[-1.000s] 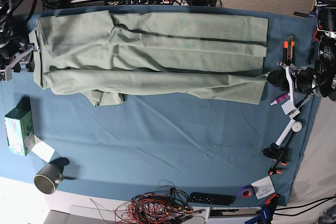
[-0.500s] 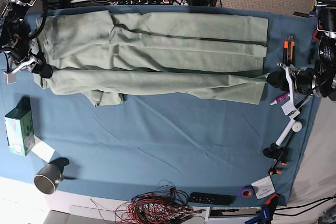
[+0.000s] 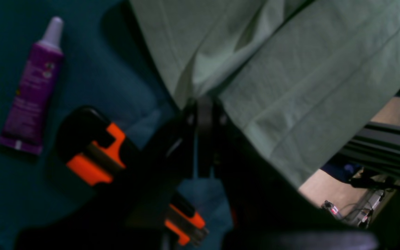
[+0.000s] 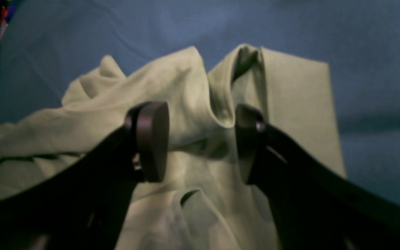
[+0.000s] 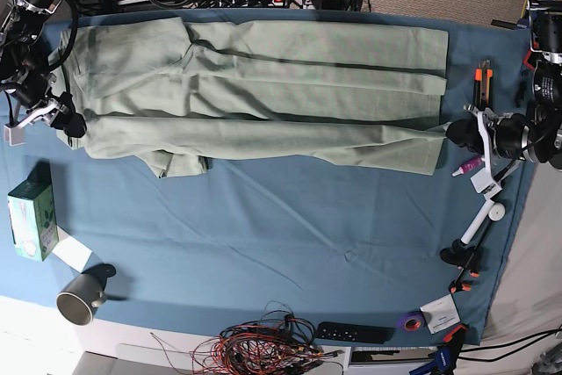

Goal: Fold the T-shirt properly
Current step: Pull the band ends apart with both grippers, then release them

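The pale green T-shirt (image 5: 263, 94) lies folded in a long band across the far half of the blue cloth. My left gripper (image 5: 455, 133) is at its right end, shut on the shirt's lower corner (image 3: 193, 80), with the fingertips (image 3: 203, 107) pressed together on the fabric. My right gripper (image 5: 70, 120) is at the shirt's left end and stands open. Its two round pads (image 4: 151, 139) straddle a raised fold of the shirt (image 4: 217, 104) without pinching it.
A purple tube (image 5: 470, 166) and an orange-black knife (image 5: 483, 81) lie close to the left gripper. A green box (image 5: 31, 217), a grey mug (image 5: 83, 296), tangled wires (image 5: 263, 349), a remote (image 5: 351, 333) and a tape roll (image 5: 411, 320) line the near edges.
My right gripper has moved in from beside the table's edge onto the shirt's left end. The left gripper and the rest of the shirt have not moved.
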